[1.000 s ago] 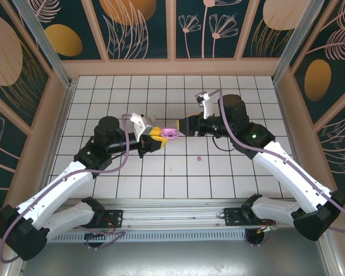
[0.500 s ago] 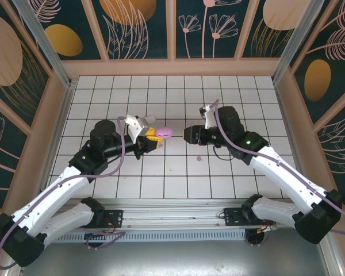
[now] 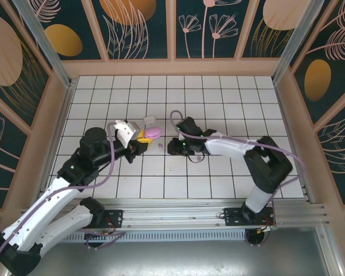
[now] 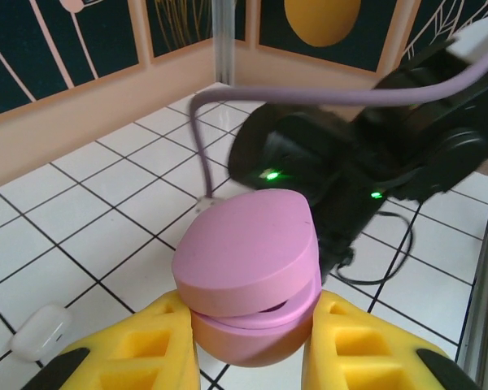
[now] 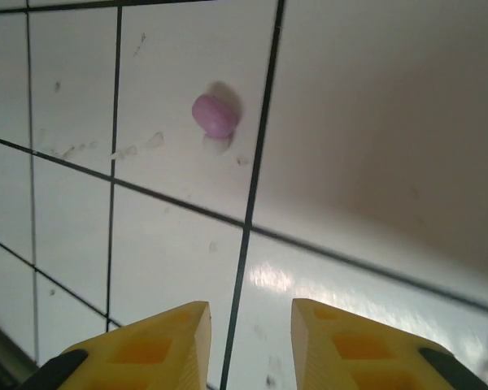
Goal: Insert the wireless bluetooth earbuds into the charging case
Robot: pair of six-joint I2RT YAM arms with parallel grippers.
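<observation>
Small round pale-purple earbud [image 5: 215, 115] lies at 12 o'clock ahead of the right gripper [image 5: 250, 315], jaws narrow and empty. The left gripper [image 4: 252, 337] clamps a pink oval plastic case [image 4: 248, 252].

White tiled tabletop [image 3: 103, 92] with dark grid lines, lightly scuffed. Lying directly on it: two tiny round pale purple earbuds on separate tiles, and a small white rounded plastic case [image 4: 39, 331], not touching them.

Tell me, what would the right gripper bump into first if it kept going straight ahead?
Probably the tiny purple earbud, lying on the tiled table just ahead of the right gripper, a little off its line. Depth is unclear, so it might touch the tile first.
</observation>
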